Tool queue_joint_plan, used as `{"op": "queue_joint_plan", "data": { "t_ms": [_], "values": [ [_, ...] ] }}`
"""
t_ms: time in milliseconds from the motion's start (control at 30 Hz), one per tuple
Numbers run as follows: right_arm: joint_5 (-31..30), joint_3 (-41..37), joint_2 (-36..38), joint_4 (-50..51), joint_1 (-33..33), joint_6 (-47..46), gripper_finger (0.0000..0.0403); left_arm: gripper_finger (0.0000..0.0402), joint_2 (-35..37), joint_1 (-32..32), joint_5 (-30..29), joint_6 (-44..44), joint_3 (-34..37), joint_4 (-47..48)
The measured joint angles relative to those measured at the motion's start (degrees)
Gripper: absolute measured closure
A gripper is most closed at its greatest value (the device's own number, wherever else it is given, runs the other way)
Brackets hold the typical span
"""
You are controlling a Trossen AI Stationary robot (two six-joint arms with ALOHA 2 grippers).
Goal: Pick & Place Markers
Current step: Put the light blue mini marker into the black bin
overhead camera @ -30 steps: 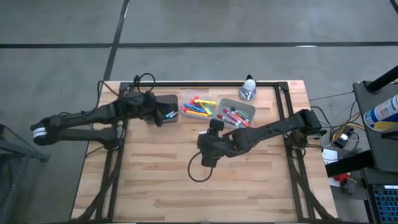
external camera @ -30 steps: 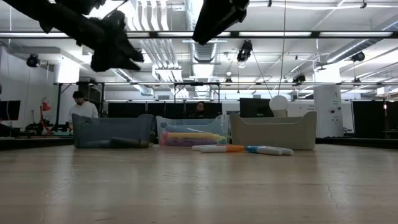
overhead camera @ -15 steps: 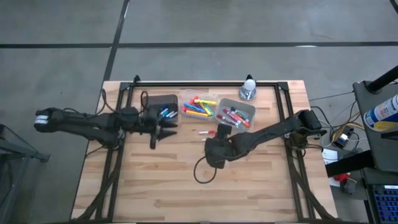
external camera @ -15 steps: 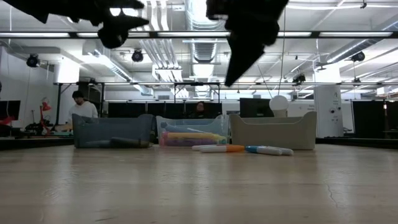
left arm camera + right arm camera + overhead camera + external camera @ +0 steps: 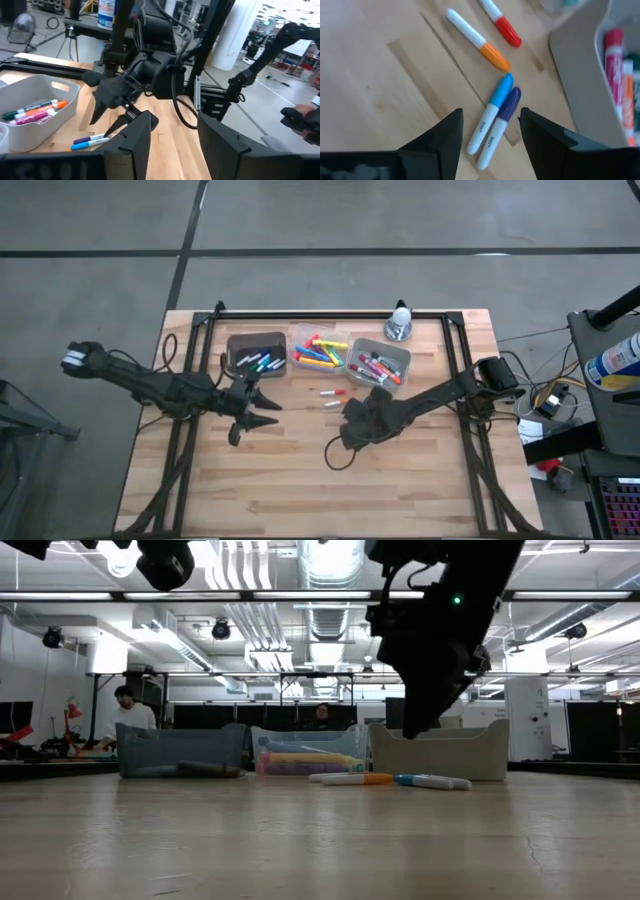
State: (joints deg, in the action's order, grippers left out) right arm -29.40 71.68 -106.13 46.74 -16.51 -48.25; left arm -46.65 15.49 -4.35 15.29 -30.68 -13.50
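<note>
Several loose markers lie flat on the wooden table in front of the bins: a red-capped one (image 5: pixel 500 20), an orange-capped one (image 5: pixel 477 40), and a blue-capped (image 5: pixel 491 111) and a purple-capped one (image 5: pixel 501 122) side by side. My right gripper (image 5: pixel 490 131) hangs open above the blue and purple pair, slanting down, clear of them; the low view shows it (image 5: pixel 418 720) well above the table. My left gripper (image 5: pixel 266 412) is open and holds nothing. It stands level at the table's left middle and points toward the right arm.
Three bins stand in a row at the far side: a dark one (image 5: pixel 243 345) with markers, a clear one (image 5: pixel 300 338) with bright markers, and a grey one (image 5: pixel 402 358) with more. A small lamp-like object (image 5: pixel 400 323) stands behind them. A cable loop (image 5: pixel 338 455) lies by the right arm.
My left gripper has swung away from the dark bin toward the table's near edge and turned to point right. My right gripper has come down toward the loose markers and rolled at the wrist. The markers have not moved.
</note>
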Motion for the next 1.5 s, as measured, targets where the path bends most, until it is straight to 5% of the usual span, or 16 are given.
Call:
{"op": "queue_joint_plan", "data": {
  "t_ms": [400, 1133, 1500],
  "values": [
    [2.9, -1.9, -0.4, -1.1, 0.3, -8.4, 0.0248, 0.0246, -0.5, 0.1, -0.5, -0.2, 0.0, -1.3],
    [5.0, -5.0, -5.9, -7.3, 1.0, -7.0, 0.0284, 0.0246, -0.5, 0.1, -0.5, 0.0, 0.0, -1.6],
    [7.4, -4.1, -6.0, -10.5, 1.0, -0.5, 0.0381, 0.0246, -0.6, 0.0, -0.5, 1.8, 0.1, 0.2]
  ]
}}
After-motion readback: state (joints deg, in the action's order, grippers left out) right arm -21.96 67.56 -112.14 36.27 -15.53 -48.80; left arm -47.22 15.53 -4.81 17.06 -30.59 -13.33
